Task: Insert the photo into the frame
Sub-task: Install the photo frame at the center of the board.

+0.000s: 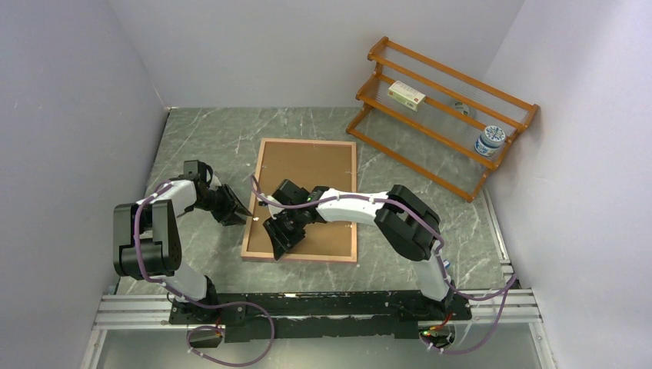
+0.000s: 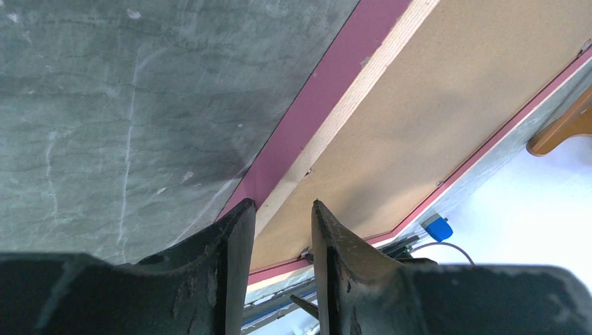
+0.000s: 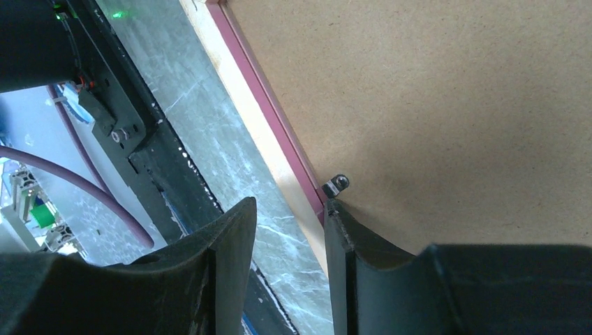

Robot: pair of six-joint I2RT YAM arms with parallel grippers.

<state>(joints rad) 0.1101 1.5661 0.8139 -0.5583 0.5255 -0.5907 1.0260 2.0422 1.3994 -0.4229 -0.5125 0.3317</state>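
Note:
The frame [image 1: 261,184] lies face down in the middle of the table, its light wood rim up and a brown backing board [image 1: 307,177] filling it. The photo is hidden. My left gripper [image 1: 240,214] is at the frame's left rim, open, its tips [image 2: 283,204] just over the wood rim [image 2: 335,118] with nothing clamped. My right gripper [image 1: 278,244] hovers over the frame's near left corner, open [image 3: 290,202]. Its right fingertip [image 3: 335,213] touches a small metal tab [image 3: 337,184] on the inner edge of the near rim [image 3: 244,91].
An orange wooden rack [image 1: 438,115] leans at the back right, holding a small box [image 1: 406,95] and a blue-and-white jar [image 1: 490,141]. White walls close in the left, back and right. The arms' mounting rail [image 1: 307,307] runs along the near edge.

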